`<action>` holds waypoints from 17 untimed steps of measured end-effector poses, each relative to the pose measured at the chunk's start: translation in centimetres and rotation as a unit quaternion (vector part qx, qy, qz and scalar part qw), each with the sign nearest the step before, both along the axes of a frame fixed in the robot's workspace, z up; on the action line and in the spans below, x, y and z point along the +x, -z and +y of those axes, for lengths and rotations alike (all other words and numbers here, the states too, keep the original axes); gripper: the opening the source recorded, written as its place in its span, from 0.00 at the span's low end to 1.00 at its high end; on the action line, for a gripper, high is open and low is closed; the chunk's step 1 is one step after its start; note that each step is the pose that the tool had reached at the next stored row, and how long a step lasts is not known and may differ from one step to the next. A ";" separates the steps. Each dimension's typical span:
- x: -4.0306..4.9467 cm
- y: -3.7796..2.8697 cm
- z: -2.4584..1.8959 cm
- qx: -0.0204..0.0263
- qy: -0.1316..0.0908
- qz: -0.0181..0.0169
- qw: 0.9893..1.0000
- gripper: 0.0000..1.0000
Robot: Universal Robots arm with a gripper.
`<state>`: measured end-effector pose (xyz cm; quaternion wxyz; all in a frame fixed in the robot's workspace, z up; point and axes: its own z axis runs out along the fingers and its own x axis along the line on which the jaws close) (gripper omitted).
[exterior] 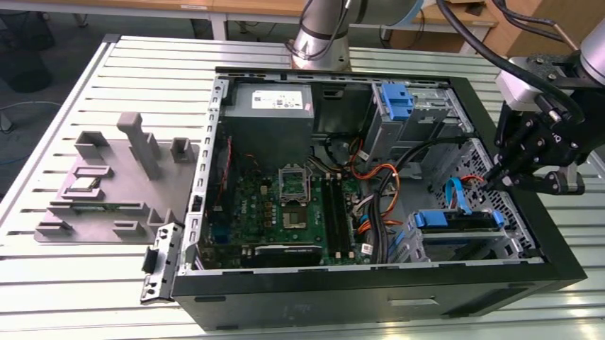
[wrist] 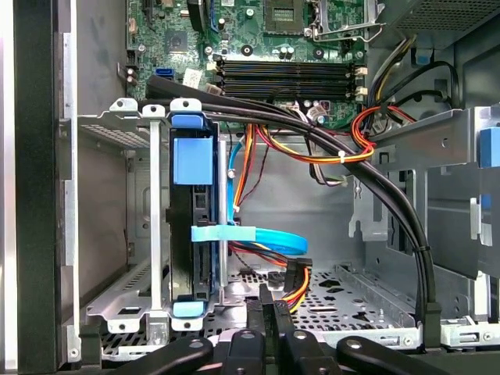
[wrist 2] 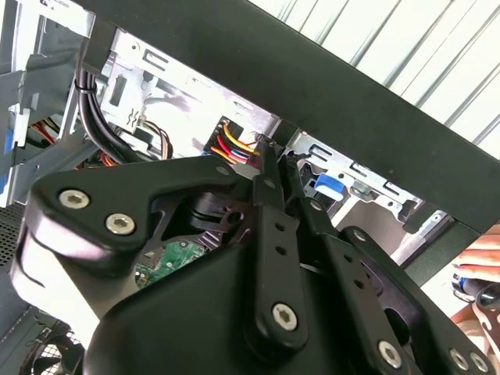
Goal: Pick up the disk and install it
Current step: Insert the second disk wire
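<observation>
Inside open computer case [exterior: 378,283], gripper [exterior: 498,180] jaws pressed together, empty, disk [wrist: 192,234] seated in metal drive cage [wrist: 125,234] just beside jaws, blue cable [wrist: 269,238] near.

A slatted metal tabletop [exterior: 123,64] carries an open black computer case [exterior: 378,297], which sits directly below the fingers [exterior: 499,183]. Well away from the fingers, across the case, a grey fixture [exterior: 113,191] lies flat on the tabletop, just beside the case.

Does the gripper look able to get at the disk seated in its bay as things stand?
Probably yes: the gripper hovers over the open case, and the disk stands in its cage, though with the blue cable across its exposed edge.
</observation>
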<state>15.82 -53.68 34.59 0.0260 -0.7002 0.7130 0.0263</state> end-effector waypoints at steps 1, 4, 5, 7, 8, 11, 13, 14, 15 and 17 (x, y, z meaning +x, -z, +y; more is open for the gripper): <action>0.00 0.00 0.00 0.000 0.000 0.000 1.000 0.16; 0.00 0.00 0.00 0.000 0.000 0.000 1.000 0.16; 0.00 0.00 0.00 0.000 0.000 0.000 1.000 0.16; 0.00 0.00 0.00 0.000 0.000 0.000 1.000 0.16; 0.00 0.00 0.00 0.000 0.000 0.000 1.000 0.16; -0.16 0.01 -0.01 0.000 0.000 0.000 1.000 0.16; -0.46 0.00 -0.04 -0.001 0.000 -0.001 1.000 0.16; -0.61 0.00 -0.06 -0.002 -0.001 -0.001 1.000 0.16; -0.73 0.01 -0.11 -0.002 -0.001 -0.001 1.000 0.16; -0.91 0.00 -0.23 -0.005 -0.001 -0.002 1.000 0.16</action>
